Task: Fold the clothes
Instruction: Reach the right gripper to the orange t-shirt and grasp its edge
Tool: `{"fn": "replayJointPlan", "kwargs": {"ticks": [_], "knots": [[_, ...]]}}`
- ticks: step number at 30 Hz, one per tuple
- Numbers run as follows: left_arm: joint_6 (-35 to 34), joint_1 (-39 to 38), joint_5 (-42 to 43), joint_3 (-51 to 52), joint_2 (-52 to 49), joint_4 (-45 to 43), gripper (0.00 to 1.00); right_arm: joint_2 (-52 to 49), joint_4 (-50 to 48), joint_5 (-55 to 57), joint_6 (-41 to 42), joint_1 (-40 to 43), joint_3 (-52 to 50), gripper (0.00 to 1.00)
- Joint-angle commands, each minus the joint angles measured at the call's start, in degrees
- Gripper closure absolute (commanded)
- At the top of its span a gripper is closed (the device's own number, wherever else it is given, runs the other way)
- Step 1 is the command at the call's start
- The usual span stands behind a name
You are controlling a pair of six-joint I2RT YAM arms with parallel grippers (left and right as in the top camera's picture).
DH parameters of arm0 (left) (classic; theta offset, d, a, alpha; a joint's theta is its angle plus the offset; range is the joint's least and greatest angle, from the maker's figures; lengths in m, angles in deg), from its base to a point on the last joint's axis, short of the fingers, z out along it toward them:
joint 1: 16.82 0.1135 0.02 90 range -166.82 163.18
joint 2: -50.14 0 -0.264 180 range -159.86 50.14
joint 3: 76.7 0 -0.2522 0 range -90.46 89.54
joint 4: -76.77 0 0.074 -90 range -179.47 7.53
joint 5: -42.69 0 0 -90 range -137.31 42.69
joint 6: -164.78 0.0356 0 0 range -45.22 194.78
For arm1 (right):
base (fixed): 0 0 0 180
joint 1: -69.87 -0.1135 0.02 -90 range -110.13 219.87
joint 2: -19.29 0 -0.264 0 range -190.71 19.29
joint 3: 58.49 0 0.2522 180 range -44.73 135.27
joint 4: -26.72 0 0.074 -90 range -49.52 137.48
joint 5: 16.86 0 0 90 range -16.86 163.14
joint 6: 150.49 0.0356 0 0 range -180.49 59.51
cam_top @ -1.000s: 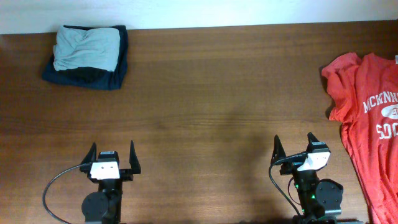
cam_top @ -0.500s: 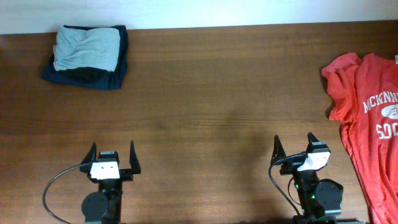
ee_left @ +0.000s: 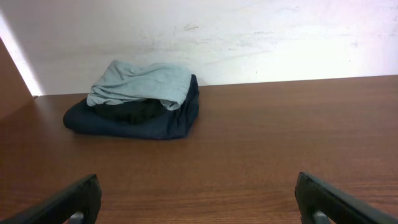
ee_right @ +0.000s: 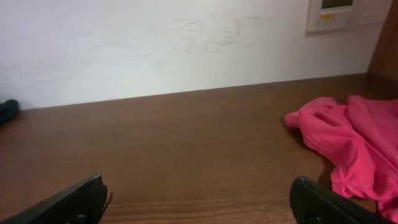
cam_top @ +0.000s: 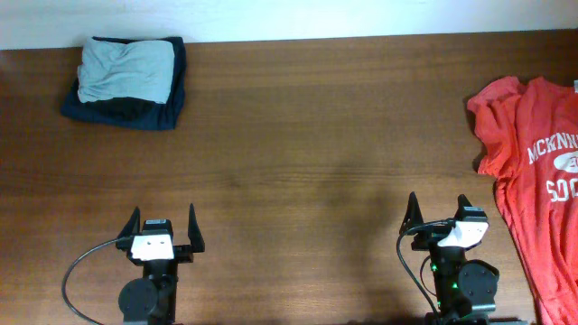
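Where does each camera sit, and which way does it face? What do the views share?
Overhead: above the table, looking straight down; both arms, left pincer and right pincer open.
Left wrist: low on the left arm, facing the back wall; own fingers below.
Right wrist: likewise on the right arm; own fingers below.
Shared: overhead and left wrist show the folded clothes pile; overhead and right wrist the orange-red T-shirt.

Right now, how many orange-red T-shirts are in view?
1. The orange-red T-shirt lies unfolded at the far right of the table, lettering up, partly cut off by the overhead frame; others could lie outside it.
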Motion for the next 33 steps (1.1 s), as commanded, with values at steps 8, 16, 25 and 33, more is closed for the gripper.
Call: {"fn": "replayJointPlan", "kwargs": {"ticks": [8,16,25,33], "knots": [[0.7,-0.2,0.5,0.3,0.4,0.0,0.01,-7.9,2.6,1.7,6.3,0.4,21.1,0.02],[0.7,-0.2,0.5,0.3,0.4,0.1,0.01,-35.8,20.7,1.8,2.6,0.4,55.3,0.02],[0.7,-0.2,0.5,0.3,0.4,0.1,0.01,-65.4,40.6,11.2,1.0,0.8,90.7,0.01],[0.7,-0.2,0.5,0.3,0.4,0.0,0.01,-88.0,54.3,10.1,0.2,11.5,110.2,0.01]]}}
